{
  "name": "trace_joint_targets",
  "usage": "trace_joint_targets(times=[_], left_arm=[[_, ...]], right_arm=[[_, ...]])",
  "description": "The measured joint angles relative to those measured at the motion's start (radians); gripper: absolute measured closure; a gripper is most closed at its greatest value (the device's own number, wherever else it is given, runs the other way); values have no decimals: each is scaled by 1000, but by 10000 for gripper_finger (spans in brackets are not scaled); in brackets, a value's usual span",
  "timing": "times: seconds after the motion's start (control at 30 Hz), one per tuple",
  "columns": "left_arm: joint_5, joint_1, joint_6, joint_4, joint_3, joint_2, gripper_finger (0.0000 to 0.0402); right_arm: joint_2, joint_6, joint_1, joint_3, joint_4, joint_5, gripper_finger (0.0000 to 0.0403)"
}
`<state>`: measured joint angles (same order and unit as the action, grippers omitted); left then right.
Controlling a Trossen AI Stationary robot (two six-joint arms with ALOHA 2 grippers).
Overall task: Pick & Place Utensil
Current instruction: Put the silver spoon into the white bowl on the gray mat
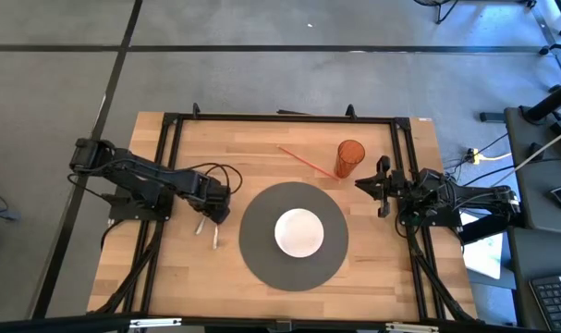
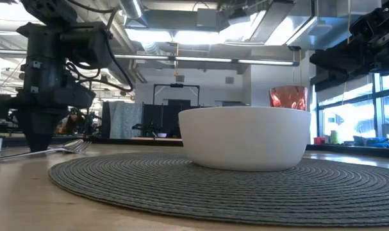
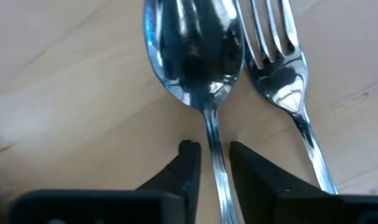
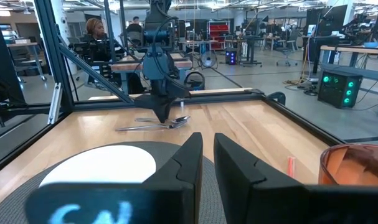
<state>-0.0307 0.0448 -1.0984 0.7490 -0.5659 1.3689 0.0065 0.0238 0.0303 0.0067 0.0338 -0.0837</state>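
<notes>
A steel spoon (image 3: 195, 56) and a steel fork (image 3: 279, 59) lie side by side flat on the wooden table, left of the round grey placemat (image 1: 262, 264). Their handles (image 1: 214, 240) stick out from under my left gripper (image 1: 211, 211) toward the near edge. That gripper points straight down. Its open fingers (image 3: 190, 163) stand close on either side of the spoon's handle (image 3: 213, 140), just behind the bowl, with slivers of wood showing between. My right gripper (image 1: 365, 183) waits slightly open at the table's right side, level, holding nothing.
A white bowl (image 1: 299, 232) sits in the middle of the placemat. An orange cup (image 1: 350, 159) and a thin red stick (image 1: 306, 160) are at the far right of the table. Bare wood lies near and far of the left gripper. A black frame (image 1: 280, 117) rims the table.
</notes>
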Motion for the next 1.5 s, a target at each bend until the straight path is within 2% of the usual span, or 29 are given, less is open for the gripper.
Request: trace_joint_targets(times=[0.17,0.33,0.43,0.6,0.83,0.93,1.07,1.27,1.4,1.5], left_arm=[[-11,0,16,-4,0,0,388],[-62,0,35,24,-19,3,389],[-162,-2,75,91,-63,9,393],[-243,21,164,167,-211,6,395],[-293,107,480,158,-490,60,396],[-354,152,652,150,-640,135,396],[-430,194,859,172,-865,294,394],[-610,237,1130,394,-1238,590,393],[-612,251,1280,512,-1422,764,392],[-610,258,1411,528,-1513,873,392]], right_arm=[[0,2,0,0,0,0,360],[0,2,0,0,0,1,360],[0,2,0,0,0,1,360],[0,2,0,0,0,0,360],[0,2,0,0,0,0,360],[0,-1,0,0,0,-1,360],[0,-2,0,0,0,-2,360],[0,-2,0,0,0,-1,360],[0,-2,0,0,0,-1,360],[0,-2,0,0,0,-1,360]])
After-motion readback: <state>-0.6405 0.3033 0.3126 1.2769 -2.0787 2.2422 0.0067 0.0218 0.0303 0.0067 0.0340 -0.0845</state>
